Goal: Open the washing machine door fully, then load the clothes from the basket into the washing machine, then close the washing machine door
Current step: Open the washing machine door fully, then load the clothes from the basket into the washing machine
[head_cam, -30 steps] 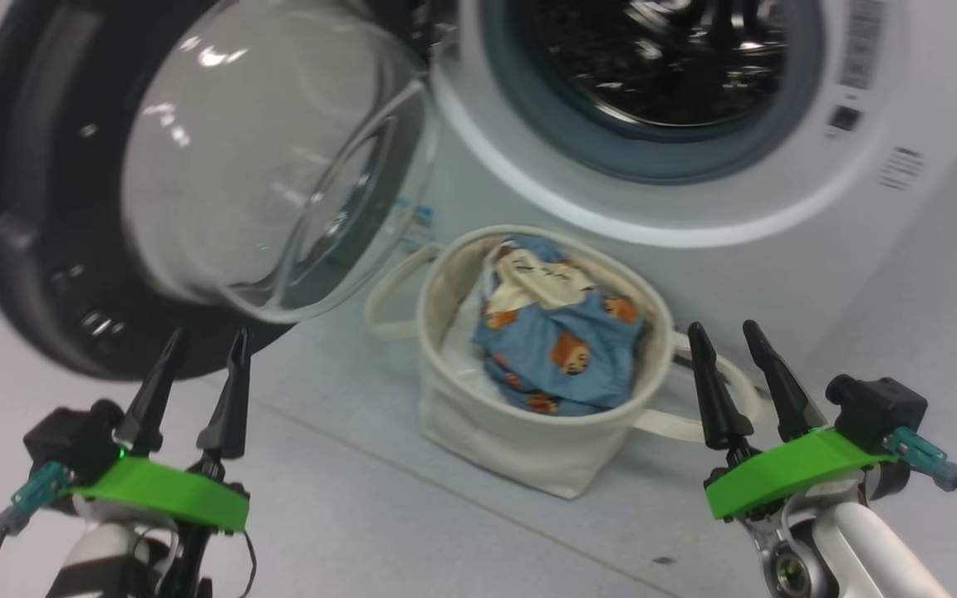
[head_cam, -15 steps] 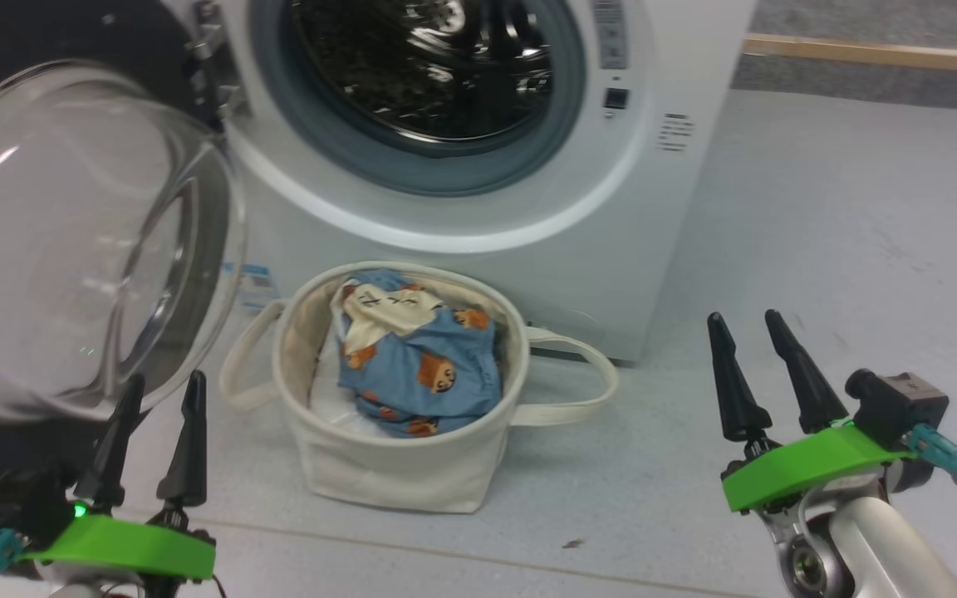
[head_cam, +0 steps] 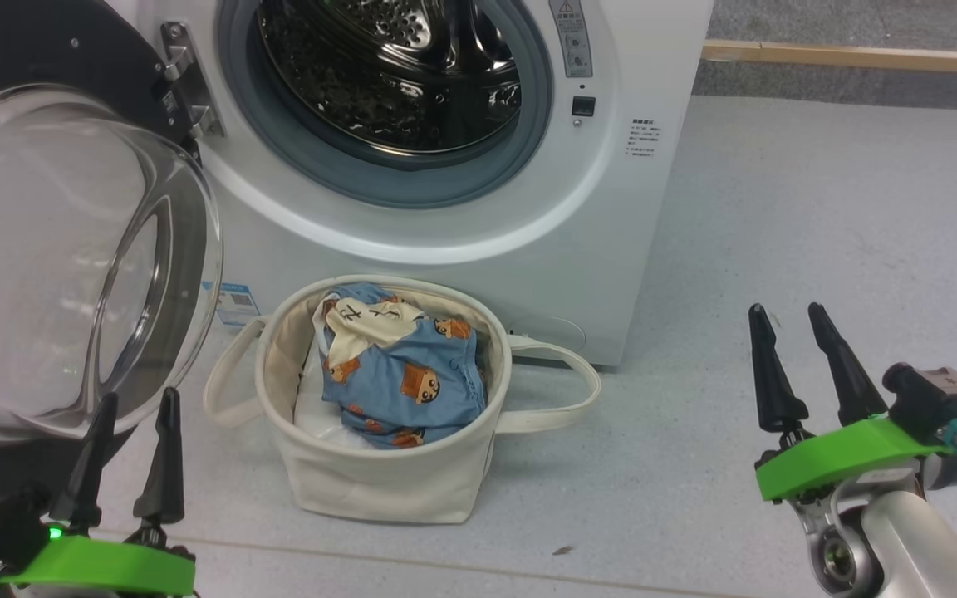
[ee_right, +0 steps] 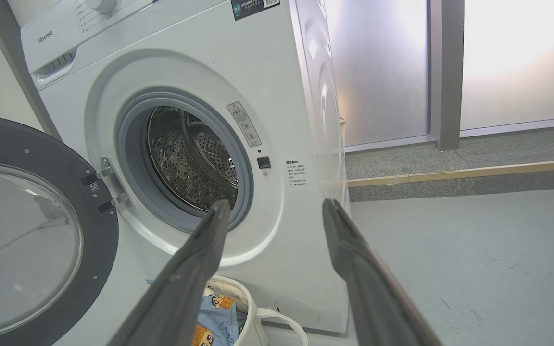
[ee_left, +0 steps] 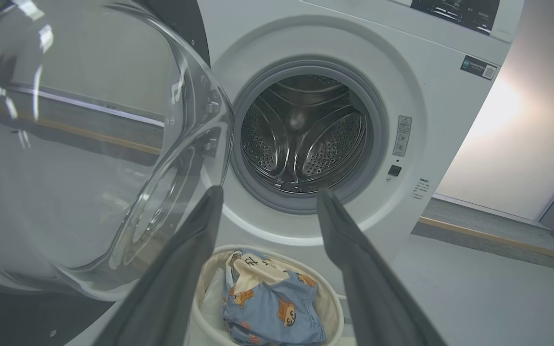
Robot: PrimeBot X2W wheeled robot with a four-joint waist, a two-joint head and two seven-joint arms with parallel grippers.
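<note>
Clothes (head_cam: 399,382) in 1 basket (head_cam: 379,486); 1 washing machine door (head_cam: 71,249) wide; left end effector (head_cam: 138,397), right end effector (head_cam: 784,309) spread, empty.

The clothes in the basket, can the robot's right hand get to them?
Probably yes. The right hand is open and empty, the basket has no lid, and the clothes lie on top. Just floor lies between them; the open door is off on the other side.

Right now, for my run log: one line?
washing machine door open | clothes in basket | left gripper open | right gripper open
</note>
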